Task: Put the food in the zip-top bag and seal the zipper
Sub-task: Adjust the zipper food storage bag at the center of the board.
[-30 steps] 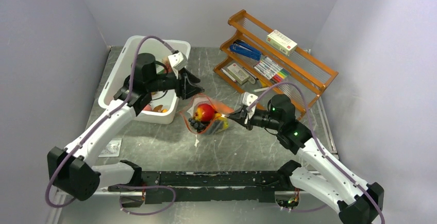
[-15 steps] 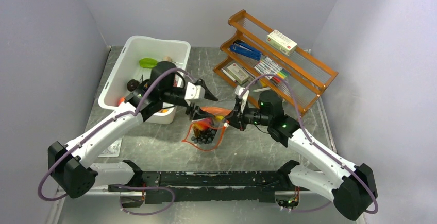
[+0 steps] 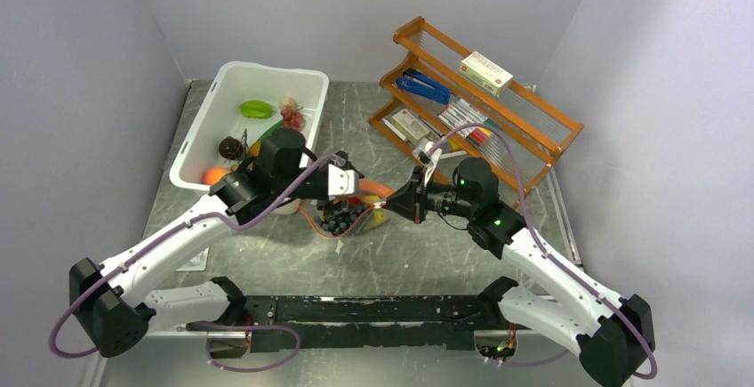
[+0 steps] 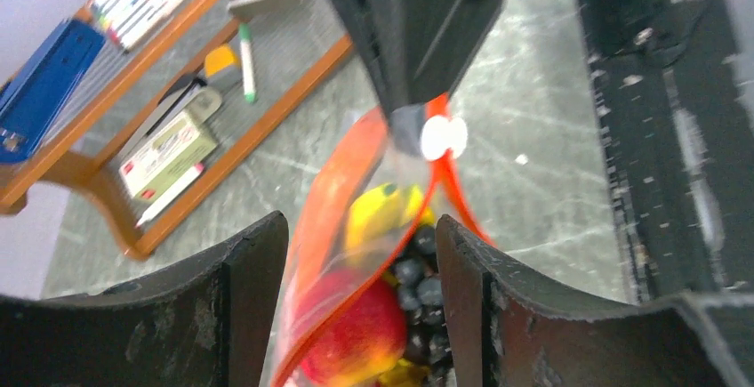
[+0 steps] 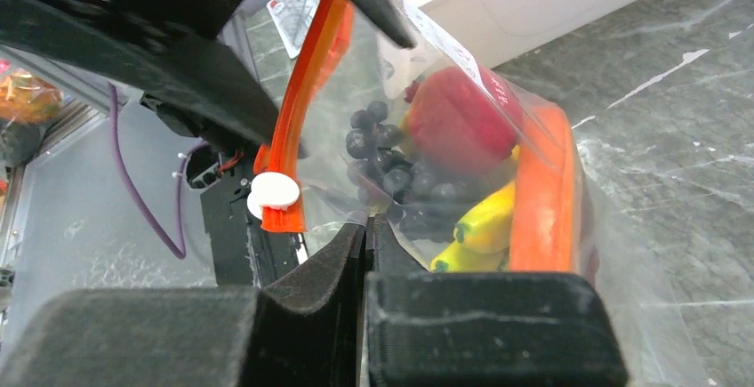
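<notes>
The clear zip-top bag [image 3: 351, 213] is held up between both arms at the table's middle. It holds a red fruit [image 4: 351, 338], dark grapes [image 4: 418, 289] and a yellow banana bunch [image 4: 378, 213]. The orange-red zipper [image 5: 307, 93] gapes open, with its white slider [image 5: 274, 191] at the end near my right gripper. My right gripper [image 5: 366, 227] is shut on the bag's clear plastic beside the slider; it also shows in the top view [image 3: 397, 200]. My left gripper [image 4: 360, 307] is open, with its fingers [image 4: 240, 307] either side of the bag's mouth; it shows in the top view too [image 3: 348, 198].
A white bin [image 3: 200, 151] with several more toy foods stands at the back left, just behind my left arm. An orange wooden rack [image 3: 498, 111] with pens and boxes stands at the back right. A small paper card [image 3: 191, 255] lies near the left front.
My left arm has moved a little closer to the bag and now straddles its mouth. My right gripper has stayed nearly still, keeping hold of the bag, which has shifted.
</notes>
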Tool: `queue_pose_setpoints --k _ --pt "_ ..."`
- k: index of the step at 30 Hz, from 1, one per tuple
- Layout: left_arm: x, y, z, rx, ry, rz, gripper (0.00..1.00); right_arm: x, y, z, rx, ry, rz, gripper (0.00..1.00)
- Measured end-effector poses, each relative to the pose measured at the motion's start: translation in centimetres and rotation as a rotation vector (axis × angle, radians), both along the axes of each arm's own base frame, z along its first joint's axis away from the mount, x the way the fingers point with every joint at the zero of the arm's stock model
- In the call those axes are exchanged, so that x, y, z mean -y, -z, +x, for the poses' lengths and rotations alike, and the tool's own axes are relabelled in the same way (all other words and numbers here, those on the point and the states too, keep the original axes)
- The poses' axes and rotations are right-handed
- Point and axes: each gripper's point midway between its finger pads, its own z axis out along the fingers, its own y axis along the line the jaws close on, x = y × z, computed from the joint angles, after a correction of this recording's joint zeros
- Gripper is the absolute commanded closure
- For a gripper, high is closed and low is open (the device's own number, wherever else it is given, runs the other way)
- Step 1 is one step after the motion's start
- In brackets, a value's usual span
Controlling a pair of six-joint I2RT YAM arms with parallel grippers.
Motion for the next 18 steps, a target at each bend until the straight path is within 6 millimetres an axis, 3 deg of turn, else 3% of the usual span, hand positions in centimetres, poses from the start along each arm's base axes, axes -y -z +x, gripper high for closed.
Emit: queue_pose_setpoints --k 3,5,6,8,9,13,15,16,18 --pt "-0.2 1.3 1.5 0.044 -0.040 0.053 0.39 0.0 0.0 -0.1 -0.018 0.004 0.003 1.00" --pt "-0.4 2.0 2.1 0.074 -0.050 0.078 0.47 0.0 0.1 -0.1 -0.025 0.004 0.004 1.00" --pt "-0.4 2.2 2.2 0.088 -0.049 0.088 0.55 0.0 0.1 -0.1 -0.028 0.005 0.005 1.00" --pt "-0.6 2.5 2.4 0.110 -0.046 0.105 0.84 -0.1 0.2 -0.1 -0.033 0.005 0.005 1.00" --pt "-0.6 2.6 2.5 0.118 -0.044 0.110 0.92 -0.1 0.3 -0.1 -0.034 0.005 0.005 1.00" --pt "-0.5 3.2 2.8 0.142 -0.029 0.134 0.93 -0.1 1.1 0.0 -0.028 0.004 -0.003 0.97" --pt "-0.6 3.4 2.9 0.145 -0.021 0.132 0.93 -0.2 1.3 0.1 -0.015 -0.010 -0.006 0.64" --pt "-0.6 3.3 2.9 0.145 -0.016 0.123 0.93 -0.3 1.3 0.1 0.000 -0.023 -0.005 0.52" --pt "-0.8 3.3 2.9 0.145 -0.011 0.106 0.93 -0.5 1.3 0.0 0.033 -0.051 -0.008 0.40"
